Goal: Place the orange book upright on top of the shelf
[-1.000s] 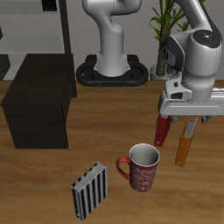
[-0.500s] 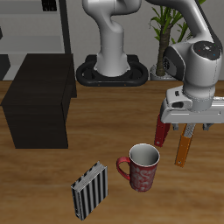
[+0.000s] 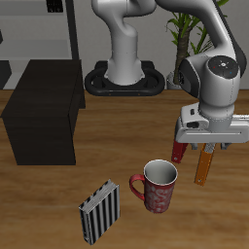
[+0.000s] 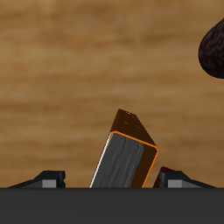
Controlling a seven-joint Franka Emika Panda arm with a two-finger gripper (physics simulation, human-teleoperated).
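No readable text or markings.

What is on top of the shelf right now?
Nothing shows on the shelf; its flat top looks bare. The orange book stands on the table under the end effector. The shelf's far edge is fully in view.

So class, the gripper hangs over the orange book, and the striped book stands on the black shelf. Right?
Not quite. The exterior view shows the striped book on the table near its front edge, not on the shelf. The gripper does hang over the orange book.
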